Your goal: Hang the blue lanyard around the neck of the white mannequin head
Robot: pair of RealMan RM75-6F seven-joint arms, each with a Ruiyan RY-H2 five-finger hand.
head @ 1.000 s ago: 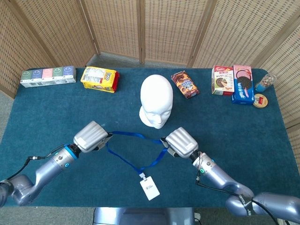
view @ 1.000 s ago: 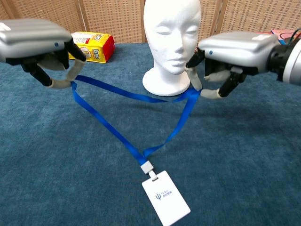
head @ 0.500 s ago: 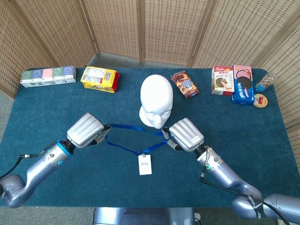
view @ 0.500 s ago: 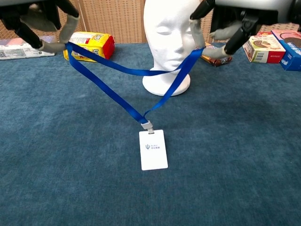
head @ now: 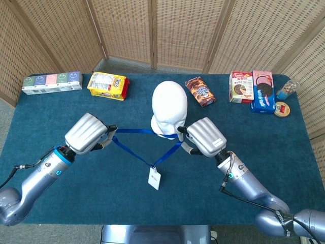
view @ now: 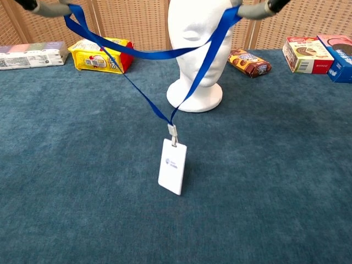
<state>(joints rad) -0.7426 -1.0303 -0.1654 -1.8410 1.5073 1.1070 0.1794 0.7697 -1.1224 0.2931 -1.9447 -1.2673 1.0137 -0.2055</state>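
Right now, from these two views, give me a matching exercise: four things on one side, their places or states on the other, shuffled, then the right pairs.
Things:
1. blue lanyard
2. white badge card
3. yellow snack pack
4. white mannequin head

Places or states:
A. hanging below the strap
B. upright mid-table
C. stretched between left hand and right hand
D. lying left of the head

Pairs: 1-C, 2-A, 3-D, 4-B

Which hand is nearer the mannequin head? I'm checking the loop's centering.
Right. The right hand sits just beside the head; the left hand is well off to its other side.
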